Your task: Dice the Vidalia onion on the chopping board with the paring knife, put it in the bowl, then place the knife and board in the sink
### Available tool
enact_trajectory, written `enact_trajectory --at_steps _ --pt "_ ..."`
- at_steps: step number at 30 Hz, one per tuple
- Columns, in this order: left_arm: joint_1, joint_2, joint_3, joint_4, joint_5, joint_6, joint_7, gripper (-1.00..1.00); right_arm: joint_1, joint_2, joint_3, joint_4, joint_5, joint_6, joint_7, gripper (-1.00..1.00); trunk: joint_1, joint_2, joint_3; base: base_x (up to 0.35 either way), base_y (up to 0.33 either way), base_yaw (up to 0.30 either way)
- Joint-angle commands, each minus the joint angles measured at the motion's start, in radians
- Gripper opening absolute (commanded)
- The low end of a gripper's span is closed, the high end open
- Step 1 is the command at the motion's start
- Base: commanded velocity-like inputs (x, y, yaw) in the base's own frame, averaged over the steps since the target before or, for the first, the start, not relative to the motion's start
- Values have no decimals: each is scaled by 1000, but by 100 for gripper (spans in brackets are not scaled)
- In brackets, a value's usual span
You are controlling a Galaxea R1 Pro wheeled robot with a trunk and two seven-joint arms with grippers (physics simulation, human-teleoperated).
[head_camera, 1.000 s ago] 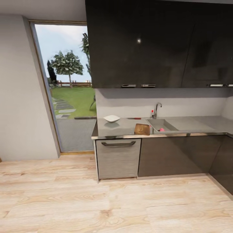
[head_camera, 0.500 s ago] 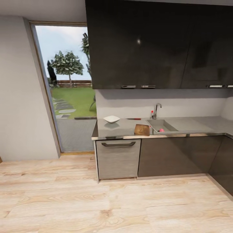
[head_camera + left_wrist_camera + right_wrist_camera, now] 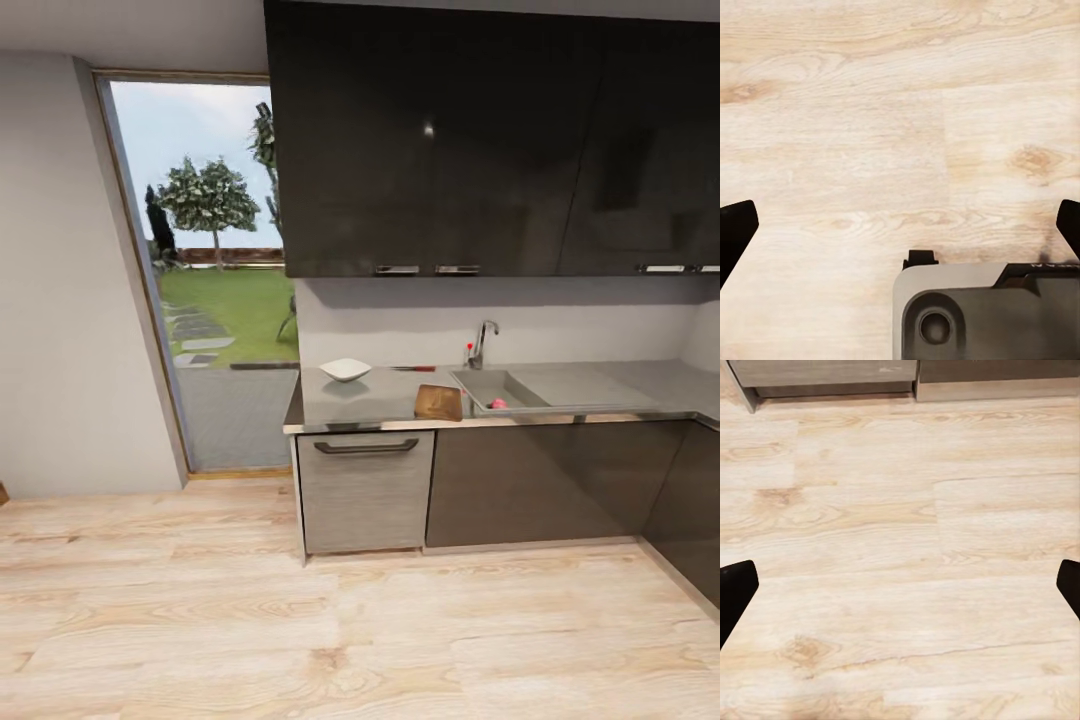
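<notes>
Across the floor, nothing started: Vidalia onion [image 3: 498, 402] in sink [image 3: 520, 372], chopping board [image 3: 439, 401], paring knife [image 3: 413, 367], bowl [image 3: 345, 368] on surface [image 3: 375, 395]. Left hand [image 3: 900, 225], right hand [image 3: 900, 585] spread wide, empty.

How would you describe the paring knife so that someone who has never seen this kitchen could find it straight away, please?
Start at the grey countertop below the dark wall cabinets, beside the tall glass door. Along its back edge near the wall, between the white bowl and the chrome tap, lies the paring knife. It is the slim, flat item with a red handle, unlike the broad brown chopping board at the front edge.
</notes>
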State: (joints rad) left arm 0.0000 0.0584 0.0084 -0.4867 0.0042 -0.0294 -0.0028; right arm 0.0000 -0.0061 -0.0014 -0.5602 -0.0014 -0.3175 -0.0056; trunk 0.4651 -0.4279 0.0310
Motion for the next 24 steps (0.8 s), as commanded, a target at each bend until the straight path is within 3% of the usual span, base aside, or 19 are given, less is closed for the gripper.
enact_trajectory --at_steps 1,4,24 --pt "0 0 1 0 0 -3 0 100 0 0 0 0 0 -2 -1 100 -4 7 3 0 0 0" --pt "0 0 1 0 0 -3 0 100 0 0 0 0 0 -2 -1 100 -15 28 12 0 0 0" --pt "0 0 1 0 0 -3 0 100 0 0 0 0 0 -2 -1 100 -15 28 12 0 0 0"
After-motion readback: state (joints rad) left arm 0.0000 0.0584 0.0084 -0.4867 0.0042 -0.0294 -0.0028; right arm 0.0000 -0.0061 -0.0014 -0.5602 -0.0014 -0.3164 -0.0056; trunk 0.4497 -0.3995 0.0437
